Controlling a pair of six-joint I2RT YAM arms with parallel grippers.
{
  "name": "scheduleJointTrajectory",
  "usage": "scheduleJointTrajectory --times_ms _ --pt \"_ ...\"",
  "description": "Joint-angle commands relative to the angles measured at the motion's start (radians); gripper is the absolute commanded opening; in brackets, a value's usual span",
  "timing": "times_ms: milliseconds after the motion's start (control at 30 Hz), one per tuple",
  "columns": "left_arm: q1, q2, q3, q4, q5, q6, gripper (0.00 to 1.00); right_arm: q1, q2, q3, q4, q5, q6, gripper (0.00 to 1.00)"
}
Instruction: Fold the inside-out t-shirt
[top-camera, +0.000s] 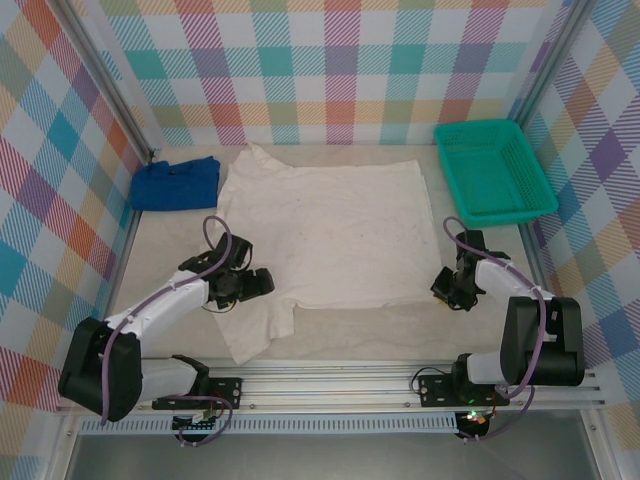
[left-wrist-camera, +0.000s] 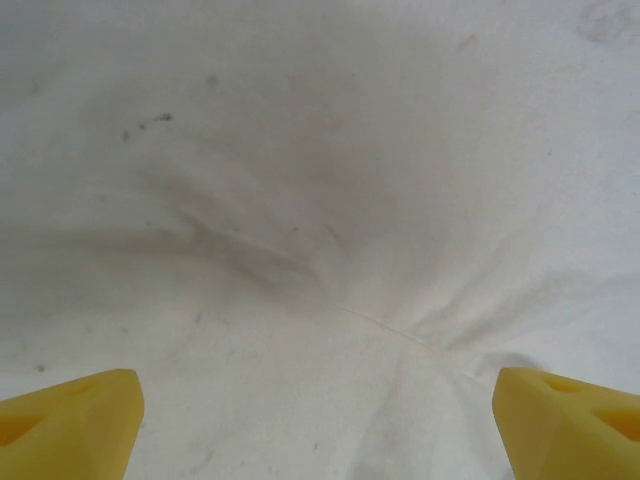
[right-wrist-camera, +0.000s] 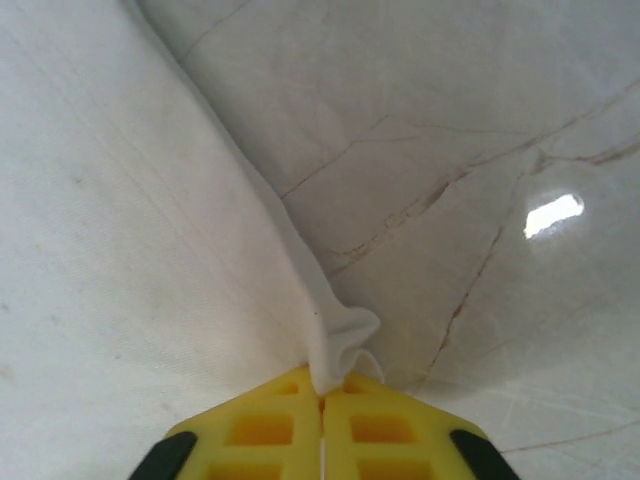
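From the top camera you see the white, soft cotton t-shirt (top-camera: 330, 225) spread flat across the middle of the pale marbled table (top-camera: 380, 325). One short sleeve trails toward the near edge on the left. A crumpled blue cloth (top-camera: 177, 183) lies just beside its far-left corner, and a green plastic basket (top-camera: 492, 168) sits apart at far right. The left gripper (top-camera: 260, 283) is over the shirt's near-left part, by that sleeve. The right gripper (top-camera: 447, 290) sits at the near-right corner.

In the left wrist camera, your yellow fingers (left-wrist-camera: 70, 425) stand wide apart with nothing between them and wrinkled cloth directly beneath.

In the right wrist camera, the jaws are pressed together on a small pleat of the shirt's edge, with bare table just to its right.

Expect the fabric to be light and limp (no stiffness to help you), so it will likely drape and bunch when lifted. Take it by a corner or hem, pinching a raised fold as the right side does. So thin a pinch may slip.
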Motion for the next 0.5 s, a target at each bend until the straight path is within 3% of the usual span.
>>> scheduleJointTrajectory --times_ms 0,200,467 --pt "-0.017 -0.084 0.012 -0.129 -0.029 -0.046 0.89 -0.008 0.003 0.018 -0.007 -0.011 -0.028 0.0" --pt "-0.077 -0.196 -0.046 -0.317 -0.092 -0.195 0.86 -0.008 -0.034 0.023 -0.011 -0.041 -0.061 0.0" --pt "-0.173 -0.203 -0.124 -0.402 -0.038 -0.394 0.74 -0.009 -0.07 0.023 0.012 -0.099 -0.084 0.0"
